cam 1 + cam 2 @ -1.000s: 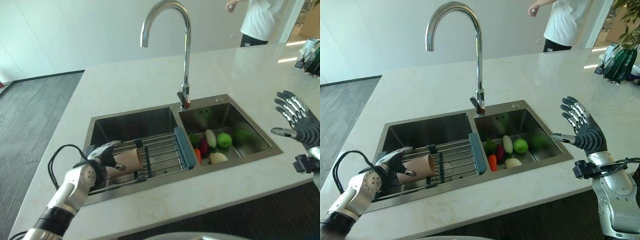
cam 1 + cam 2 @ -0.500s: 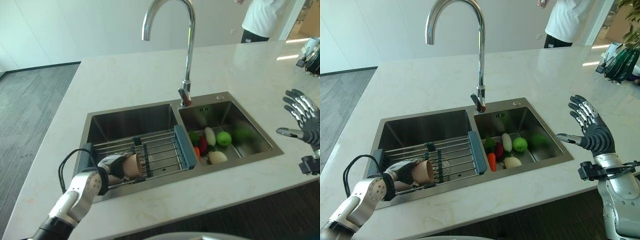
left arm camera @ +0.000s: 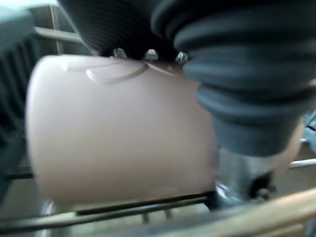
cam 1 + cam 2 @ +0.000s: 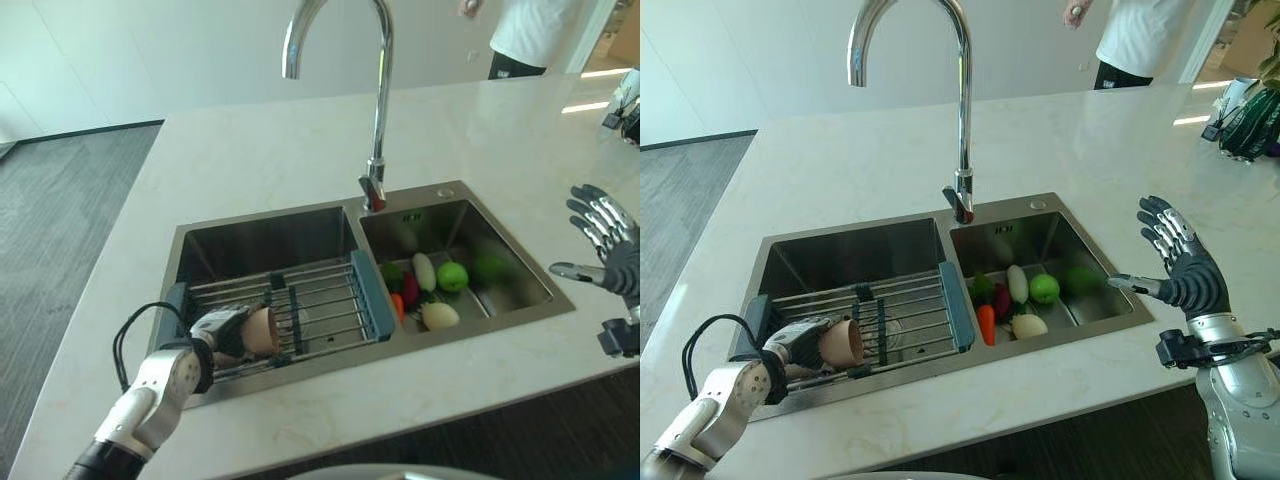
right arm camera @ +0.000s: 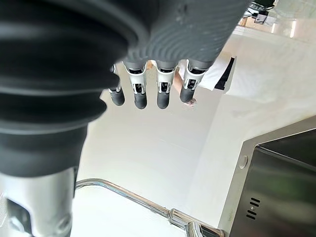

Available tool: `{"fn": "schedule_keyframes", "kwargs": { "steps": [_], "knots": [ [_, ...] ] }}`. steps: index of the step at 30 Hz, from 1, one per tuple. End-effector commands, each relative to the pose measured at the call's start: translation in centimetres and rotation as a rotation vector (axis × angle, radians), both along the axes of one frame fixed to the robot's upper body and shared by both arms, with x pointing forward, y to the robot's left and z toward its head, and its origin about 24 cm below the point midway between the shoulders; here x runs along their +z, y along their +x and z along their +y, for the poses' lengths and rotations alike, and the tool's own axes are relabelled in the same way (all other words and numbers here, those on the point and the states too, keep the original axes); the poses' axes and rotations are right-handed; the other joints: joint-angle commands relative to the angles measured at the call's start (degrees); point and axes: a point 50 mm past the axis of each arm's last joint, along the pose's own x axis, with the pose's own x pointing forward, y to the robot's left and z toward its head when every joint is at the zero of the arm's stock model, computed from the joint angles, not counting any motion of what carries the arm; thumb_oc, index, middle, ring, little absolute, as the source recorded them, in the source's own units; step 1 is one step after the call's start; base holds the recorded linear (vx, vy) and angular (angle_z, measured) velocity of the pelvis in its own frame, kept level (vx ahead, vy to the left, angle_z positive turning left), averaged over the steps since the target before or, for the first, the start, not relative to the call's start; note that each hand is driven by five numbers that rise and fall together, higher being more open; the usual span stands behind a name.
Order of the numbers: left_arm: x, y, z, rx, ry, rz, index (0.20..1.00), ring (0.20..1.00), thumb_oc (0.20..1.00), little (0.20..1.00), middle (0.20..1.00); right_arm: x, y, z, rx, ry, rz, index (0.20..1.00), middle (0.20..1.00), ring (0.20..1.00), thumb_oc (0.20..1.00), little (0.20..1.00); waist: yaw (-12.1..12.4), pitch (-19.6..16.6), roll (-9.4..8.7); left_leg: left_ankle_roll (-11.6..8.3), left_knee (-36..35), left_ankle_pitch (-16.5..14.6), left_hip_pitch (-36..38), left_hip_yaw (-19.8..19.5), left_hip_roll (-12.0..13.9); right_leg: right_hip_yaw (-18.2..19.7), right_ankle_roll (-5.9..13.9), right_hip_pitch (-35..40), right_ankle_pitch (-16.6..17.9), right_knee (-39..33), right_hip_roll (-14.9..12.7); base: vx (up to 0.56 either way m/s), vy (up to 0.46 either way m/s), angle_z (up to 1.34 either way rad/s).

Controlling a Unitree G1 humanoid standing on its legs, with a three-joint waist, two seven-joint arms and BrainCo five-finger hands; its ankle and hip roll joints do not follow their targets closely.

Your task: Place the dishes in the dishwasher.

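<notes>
1. The left hand (image 4: 800,338) is still open about a pale pink cup (image 4: 842,343), just starting to close. The cup lies on its side on the wire rack (image 4: 318,303) across the left basin of the sink (image 4: 780,258), at about 8 o'clock from the faucet (image 4: 962,110).
2. In the left wrist view the cup (image 3: 118,131) sits snug against the palm cover with rack wires just beneath it — the fingers have still to close. I would make that a full wrap, not a fingertip pinch.
3. Once the fingers have closed, lift straight up first, so the cup's rim does not catch on the wires or on the rack's blue end piece (image 4: 368,295) at 3 o'clock from the cup.
4. A smooth cup on its side can roll in the grasp; turning it upright or mouth-down only once it is well clear of the rack seems safer.
5. The right hand (image 4: 1185,265) hovers over the counter (image 4: 250,160) at the sink's 3 o'clock side, its fingers (image 5: 139,86) straight and spread, holding nothing — it need not move.
6. The vegetables (image 4: 1015,298) in the right basin lie well apart from the cup, so they are no obstacle.
7. No dishwasher can be seen, so carry the cup low and steady until its place is clear.
</notes>
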Motion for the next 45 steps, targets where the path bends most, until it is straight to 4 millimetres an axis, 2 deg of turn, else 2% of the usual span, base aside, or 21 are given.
{"fn": "schedule_keyframes", "kwargs": {
  "steps": [1,3,6,11,13,16,21,25,28,31,34,35,37,38,39,40,41,42,43,44,45],
  "knots": [
    [-2.8,-0.5,2.5,0.088,0.174,0.122,0.2,0.2,0.2,0.2,0.2,4.4,0.6,0.9,0.033,-0.104,-0.215,1.0,1.0,1.0,1.0,1.0,-0.4,1.03,-0.55,0.26,0.26,-1.74,3.04,-1.98,1.01,-2.46,1.38,0.82,2.07,0.34,0.45,0.0,0.0,0.0],
    [-4.3,-0.7,2.6,0.104,0.186,0.167,0.2,0.2,0.2,0.2,0.2,4.6,0.9,1.1,0.041,-0.112,-0.217,1.0,1.0,1.0,1.0,1.0,-0.8,0.97,-0.58,0.27,0.26,-1.73,3.09,-1.9,0.97,-2.18,1.38,0.74,2.13,0.34,0.43,0.0,0.0,0.0],
    [-5.2,-0.6,2.7,0.12,0.168,0.185,0.2,0.2,0.2,0.2,0.2,4.6,1.2,1.3,0.047,-0.117,-0.216,1.0,1.0,1.0,1.0,1.0,-1.12,0.95,-0.47,0.28,0.26,-1.76,3.25,-1.73,0.96,-1.86,1.35,0.74,2.17,0.34,0.46,0.0,0.0,0.0],
    [-4.2,0.1,2.6,0.138,0.028,0.041,0.2,0.2,0.2,0.2,0.2,4.5,1.2,1.1,0.055,-0.124,-0.21,1.0,1.0,1.0,1.0,1.0,-1.32,1.09,-0.31,0.35,0.26,-1.91,3.69,-1.25,0.89,-1.43,1.3,0.97,2.21,0.34,0.49,0.0,0.017,-0.04],
    [-1.4,1.1,2.8,0.144,-0.119,-0.119,0.2,0.2,0.2,0.2,0.2,4.2,0.7,0.9,0.046,-0.132,-0.209,1.0,1.0,1.0,1.0,1.0,-0.9,1.23,-0.22,0.42,0.26,-1.95,3.79,-1.3,0.74,-1.37,1.24,1.13,2.23,0.34,0.48,0.0,0.011,-0.02],
    [5.6,1.6,2.7,0.182,-0.635,-0.368,0.2,0.2,0.2,0.2,0.2,3.3,0.1,0.6,0.002,-0.126,-0.195,1.0,1.0,1.0,1.0,1.0,1.06,1.17,-0.33,0.24,0.26,-1.78,3.86,-2.15,0.63,-2.32,1.02,1.79,2.22,0.34,0.25,0.01,0.0,0.01],
    [12.8,0.1,2.3,0.017,-0.997,-0.66,0.2,0.2,0.2,0.2,0.2,3.0,-0.1,0.8,-0.022,-0.117,-0.168,1.0,1.0,1.0,1.0,1.0,2.37,0.64,-0.52,-0.07,0.26,-1.46,3.57,-3.02,0.57,-2.83,0.89,1.93,2.09,0.34,0.12,0.03,-0.048,0.12],
    [16.1,-1.8,1.8,-0.157,-1.116,-0.719,0.2,0.2,0.2,0.2,0.2,3.2,-0.6,0.7,-0.019,-0.103,-0.166,1.0,1.0,1.0,1.0,1.0,2.76,0.44,-0.41,-0.61,0.26,-1.04,3.16,-3.09,1.18,-2.94,0.71,1.58,1.92,0.34,0.54,-0.01,-0.12,0.01],
    [17.4,-2.6,2.0,-0.209,-1.267,-0.749,0.2,0.2,0.2,0.2,0.2,3.3,-0.5,1.0,-0.007,-0.099,-0.166,1.0,1.0,1.0,1.0,1.0,2.84,0.22,-0.36,-0.96,0.26,-0.59,3.19,-2.83,1.86,-3.01,0.37,1.58,1.73,0.34,1.11,-0.02,-0.175,0.02],
    [18.1,-3.3,1.5,-0.289,-1.47,-0.746,0.2,0.2,0.2,0.2,0.2,3.6,-0.2,2.0,0.02,-0.08,-0.193,1.0,1.0,1.0,1.0,1.0,3.14,0.08,-0.3,-2.09,0.26,0.65,2.91,-2.42,3.76,-2.97,-0.76,1.36,1.04,0.34,2.87,-0.08,-0.266,0.02],
    [18.0,-3.5,0.8,-0.333,-1.546,-0.737,0.2,0.2,0.2,0.2,0.2,4.4,-0.1,2.1,0.02,-0.039,-0.239,1.0,1.0,1.0,1.0,1.0,3.41,0.26,-0.1,-3.05,0.26,1.88,2.82,-1.58,4.45,-2.43,-1.41,1.36,0.48,0.34,4.38,-0.14,-0.189,0.04],
    [18.0,-3.4,0.4,-0.356,-1.56,-0.738,0.2,0.2,0.2,0.2,0.2,4.7,0.0,2.2,0.018,-0.038,-0.263,1.0,1.0,1.0,1.0,1.0,3.67,0.77,0.02,-3.22,0.95,3.41,3.32,-0.69,4.14,-2.11,-1.8,1.43,0.29,0.34,4.84,-0.28,-0.202,0.06],
    [17.9,-3.4,-0.2,-0.392,-1.586,-0.745,0.2,0.2,0.2,0.2,0.2,5.4,0.4,2.3,0.02,-0.039,-0.295,1.0,1.0,1.0,1.0,1.0,3.9,2.45,-1.19,-2.97,15.34,1.28,0.74,-0.36,3.3,-0.93,-3.31,1.85,0.26,0.34,4.86,-0.38,-0.176,-0.04],
    [18.2,-3.4,-0.8,-0.438,-1.591,-0.756,0.2,0.2,0.2,0.2,0.2,6.0,0.4,2.4,0.024,-0.035,-0.332,1.0,1.0,1.0,1.0,1.0,3.47,3.15,-1.79,-1.32,26.66,-1.21,-1.75,-3.44,0.37,0.13,-4.31,0.47,2.32,0.34,5.2,-0.43,-0.028,-0.25],
    [18.2,-3.4,-0.8,-0.446,-1.596,-0.76,0.2,0.2,0.2,0.2,0.2,6.0,0.3,2.3,0.027,-0.031,-0.34,1.0,1.0,1.0,1.0,1.0,3.06,3.04,-1.54,-0.68,27.21,-2.72,-0.82,-5.0,-1.43,0.73,-4.12,-0.16,3.01,0.34,5.42,-0.51,0.149,-0.35],
    [18.0,-3.3,-0.9,-0.458,-1.614,-0.754,0.2,0.2,0.2,0.2,0.2,5.9,0.1,2.1,0.029,-0.026,-0.35,1.0,1.0,1.0,1.0,1.0,2.47,2.66,-0.85,0.65,24.45,-4.85,0.81,-8.75,-5.84,1.57,-3.54,-2.32,5.06,0.34,5.52,-0.36,0.348,-0.37],
    [18.1,-3.0,-1.0,-0.467,-1.617,-0.756,0.2,0.2,0.2,0.2,0.2,5.7,0.2,2.1,0.033,-0.032,-0.354,1.0,1.0,1.0,1.0,1.0,0.61,1.98,1.75,0.79,14.06,-5.41,7.05,-11.39,-7.77,2.95,-3.19,-4.47,6.0,0.34,7.65,-0.32,0.335,-0.47],
    [18.1,-3.0,-1.1,-0.47,-1.62,-0.753,0.2,0.2,0.2,0.2,0.2,5.6,0.2,2.1,0.031,-0.033,-0.353,1.0,1.0,1.0,1.0,1.0,0.34,1.87,2.04,0.91,11.51,-5.55,7.98,-11.35,-8.08,3.08,-3.05,-4.78,6.07,0.34,7.79,-0.26,0.303,-0.45],
    [18.4,-2.7,-1.4,-0.487,-1.631,-0.743,0.2,0.2,0.2,0.2,0.2,5.4,0.0,2.1,0.016,-0.041,-0.353,1.0,1.0,1.0,1.0,1.0,-0.89,1.76,2.57,1.52,5.42,-7.5,10.71,-11.94,-8.99,3.38,-2.38,-6.97,7.13,0.34,7.9,-0.17,0.18,-0.25],
    [18.7,-2.6,-1.6,-0.497,-1.638,-0.737,0.2,0.2,0.2,0.2,0.2,5.4,-0.1,2.0,0.001,-0.049,-0.354,1.0,1.0,1.0,1.0,1.0,-1.43,1.84,2.69,1.91,2.96,-7.96,12.07,-12.92,-9.43,3.83,-1.9,-8.18,8.07,0.34,7.95,-0.27,0.212,-0.15],
    [19.0,-2.4,-2.0,-0.52,-1.658,-0.716,0.2,0.2,0.2,0.2,0.2,5.4,-0.3,1.8,-0.008,-0.053,-0.356,1.0,1.0,1.0,1.0,1.0,-2.2,2.06,2.52,2.72,1.02,-9.03,13.24,-15.88,-10.31,5.12,-1.19,-10.45,9.87,0.34,8.04,-0.26,0.151,-0.22]
  ]
}}
